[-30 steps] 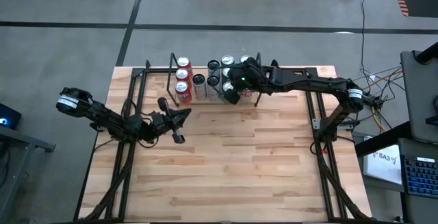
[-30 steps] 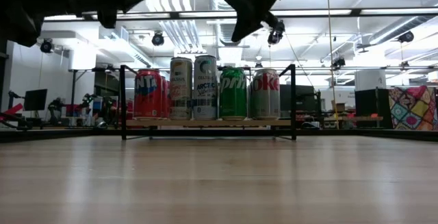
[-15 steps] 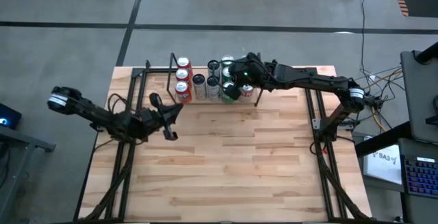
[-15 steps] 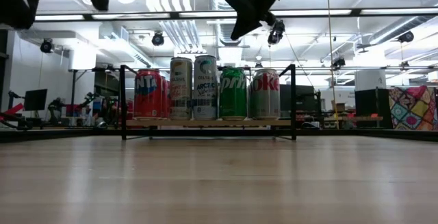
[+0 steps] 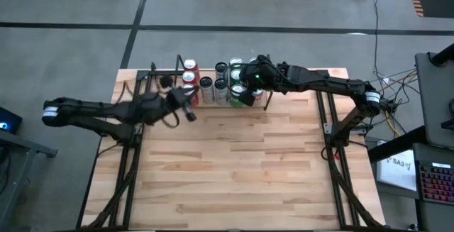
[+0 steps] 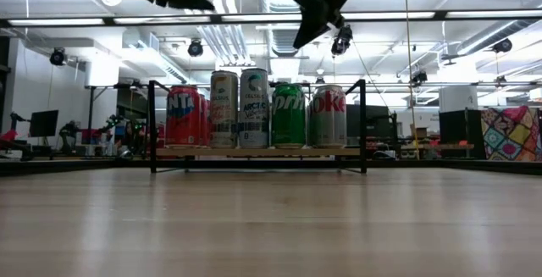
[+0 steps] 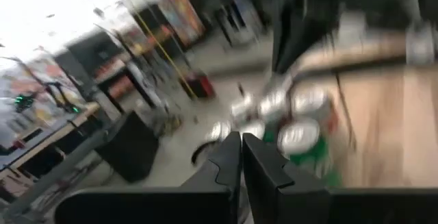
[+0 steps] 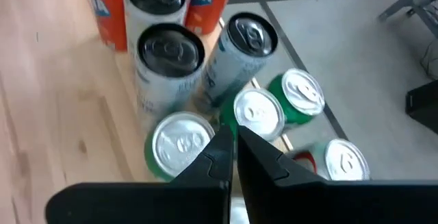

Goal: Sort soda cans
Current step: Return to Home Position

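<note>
Several soda cans stand upright in rows inside a black wire rack [image 5: 151,76] at the middle of the table's far edge. Red cans [image 5: 189,76] are on the rack's left, silver and dark ones [image 5: 206,87] in the middle, green ones [image 5: 236,72] to the right. The low view shows the front row: a red can [image 6: 184,116], two silver cans, a green can [image 6: 288,114] and a silver can [image 6: 327,114]. My right gripper [image 5: 243,97] hangs shut above the green and silver cans [image 8: 179,142], touching none. My left gripper [image 5: 187,110], also shut, floats high beside the rack's left front, holding nothing.
The wooden table top [image 5: 241,168] in front of the rack is bare boards. Black arm frames [image 5: 128,161] run along the table's left and right sides. Beyond the table lies grey floor, with a desk and cables at the right.
My left gripper has risen and swung toward the far edge and the rack's left front, turning as it went, and is now about level; it has stayed shut. The cans have not moved.
</note>
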